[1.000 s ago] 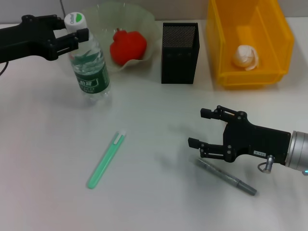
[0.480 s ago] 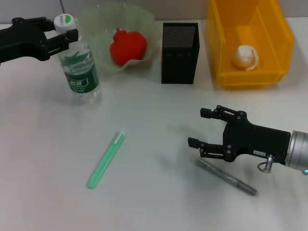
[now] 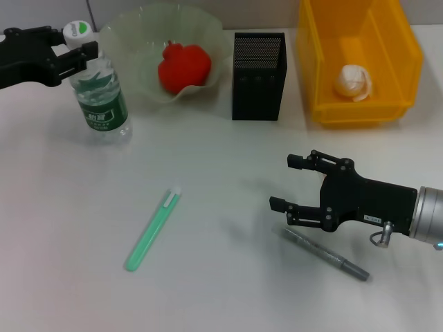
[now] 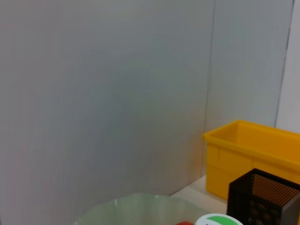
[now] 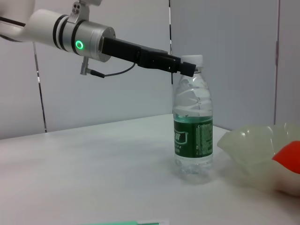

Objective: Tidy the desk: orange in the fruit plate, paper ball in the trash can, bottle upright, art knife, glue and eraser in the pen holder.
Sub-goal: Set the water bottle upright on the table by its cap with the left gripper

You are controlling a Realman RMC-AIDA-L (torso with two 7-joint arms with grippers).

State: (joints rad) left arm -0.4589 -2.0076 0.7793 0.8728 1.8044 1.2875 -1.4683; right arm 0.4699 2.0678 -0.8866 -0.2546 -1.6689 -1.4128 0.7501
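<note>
upright clear bottle (image 3: 99, 97), green label

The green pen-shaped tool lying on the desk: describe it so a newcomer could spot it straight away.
Start at the black mesh pen holder at the back of the white desk, then come forward and toward the robot's left. There the green tool lies flat on its own. It is light green with a white tip, unlike the grey pen lying by the right gripper.
</note>
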